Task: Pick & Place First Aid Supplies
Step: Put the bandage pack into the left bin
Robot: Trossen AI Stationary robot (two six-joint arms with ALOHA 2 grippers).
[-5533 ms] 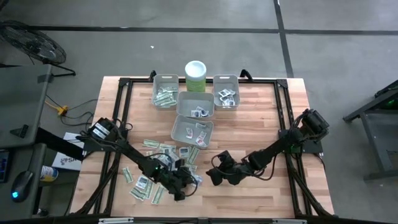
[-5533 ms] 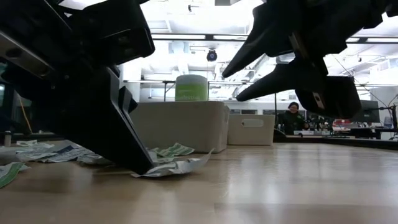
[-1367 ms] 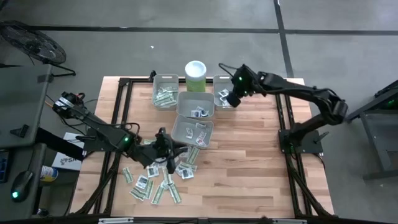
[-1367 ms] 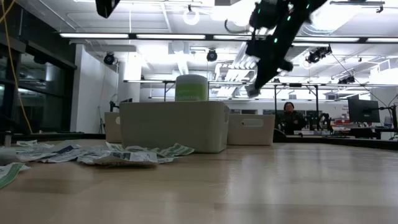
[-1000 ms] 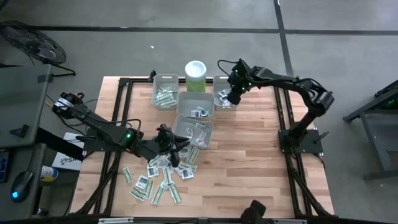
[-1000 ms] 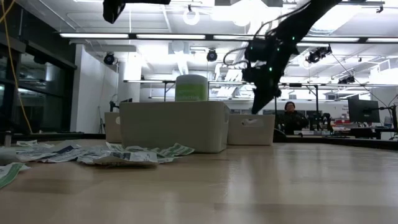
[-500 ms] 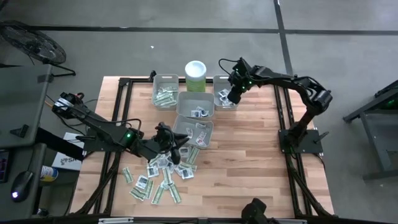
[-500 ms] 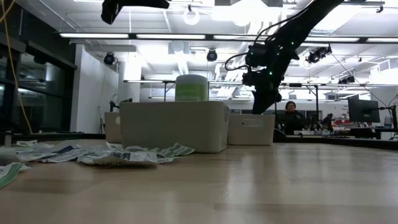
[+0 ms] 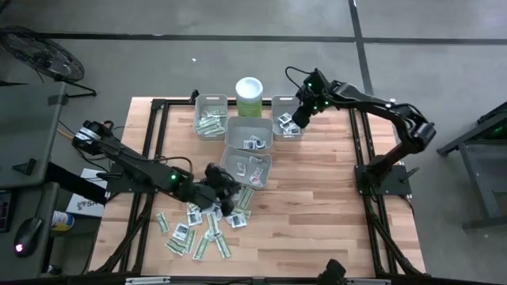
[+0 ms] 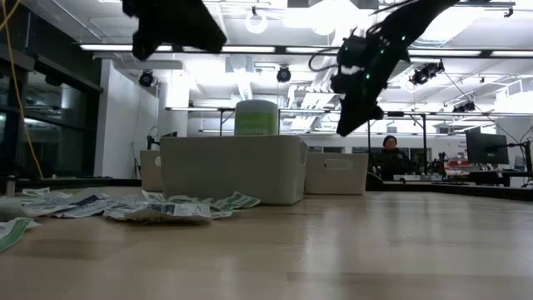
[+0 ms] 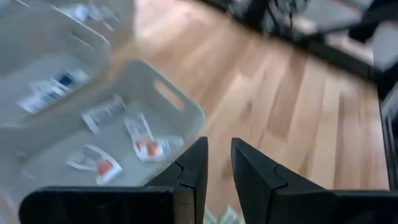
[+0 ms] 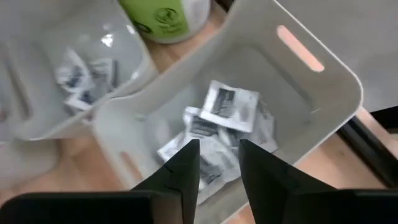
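At the table's (image 9: 317, 198) far edge we found a canister (image 9: 249, 96) between two bins (image 9: 211, 116) (image 9: 287, 115). Two more bins (image 9: 249, 133) (image 9: 244, 168) sat in front of it, one behind the other. Loose packets (image 9: 198, 235) lay scattered near the front-left.

Seen from directly overhead, the high view takes in the whole table (image 9: 317, 198), both arms and the grey floor around; the low view sits at tabletop level, looking across the boards at the bins (image 10: 233, 169), the canister (image 10: 256, 117) and the room behind. The left wrist camera looks closely down into a bin (image 11: 112, 134) holding packets (image 11: 149, 142) and at bare wood, while the right wrist camera peers closely into another bin (image 12: 298, 93) beside the canister (image 12: 165, 18), which all but the left wrist view share.
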